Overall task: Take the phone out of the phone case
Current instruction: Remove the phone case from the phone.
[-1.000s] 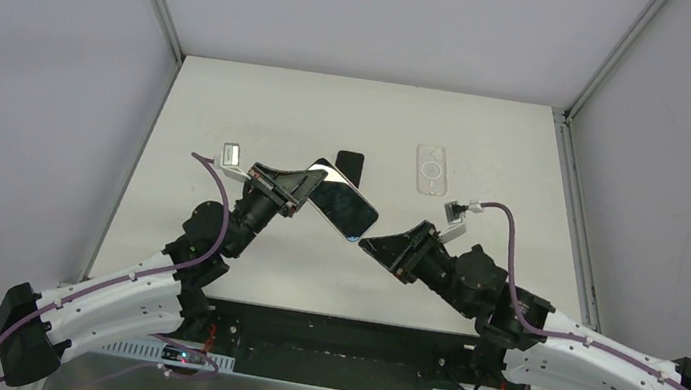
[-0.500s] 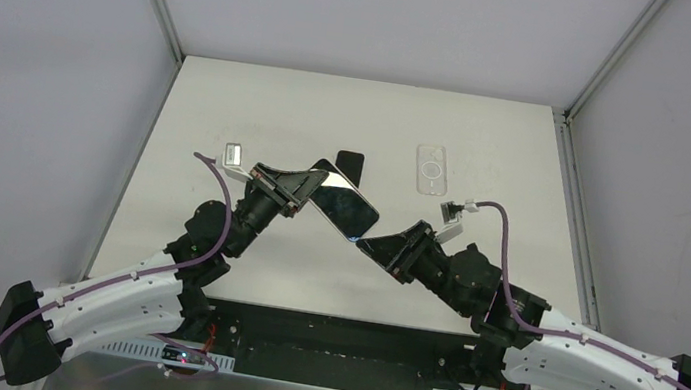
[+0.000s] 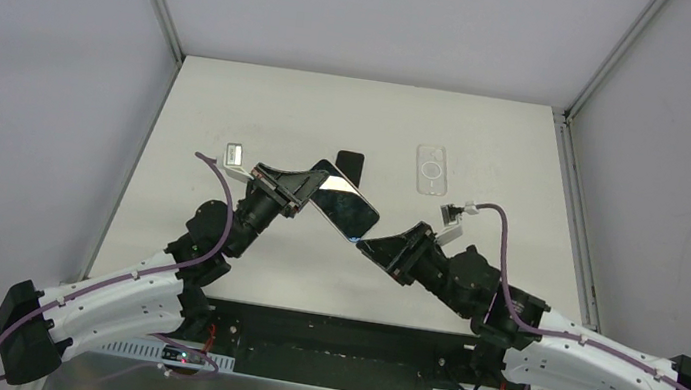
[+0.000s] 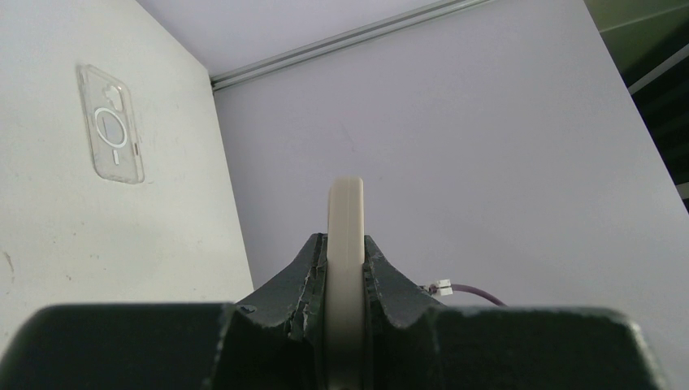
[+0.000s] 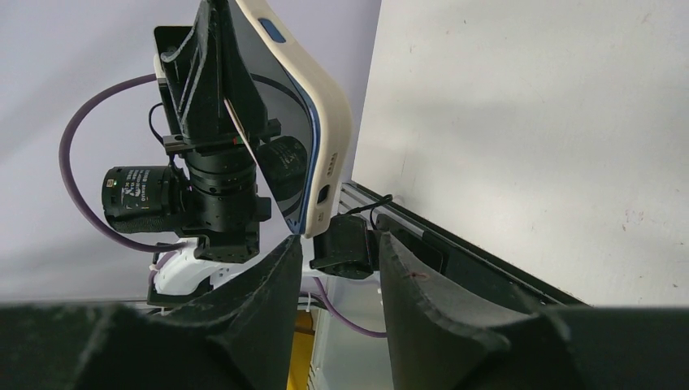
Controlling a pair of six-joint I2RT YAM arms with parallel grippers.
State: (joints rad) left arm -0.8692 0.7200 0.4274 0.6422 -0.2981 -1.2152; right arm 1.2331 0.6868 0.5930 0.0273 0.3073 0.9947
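Note:
My left gripper [image 3: 307, 187] is shut on a phone in a cream case [image 3: 344, 204] and holds it tilted above the table. In the left wrist view the case's cream edge [image 4: 345, 244] stands between the fingers [image 4: 305, 268]. In the right wrist view the cased phone [image 5: 313, 122] shows its dark screen and cream rim. My right gripper [image 3: 370, 246] is open, its tips at the phone's lower corner. One finger [image 5: 280, 260] is just under that corner; I cannot tell whether it touches.
A clear empty case [image 3: 431, 169] lies at the back right of the table and shows in the left wrist view [image 4: 112, 126]. A black phone-shaped slab [image 3: 349, 164] lies behind the held phone. The small grey block [image 3: 233, 153] at the back left is the camera on my left gripper.
My right gripper has hardly moved. The left gripper and phone have hardly moved.

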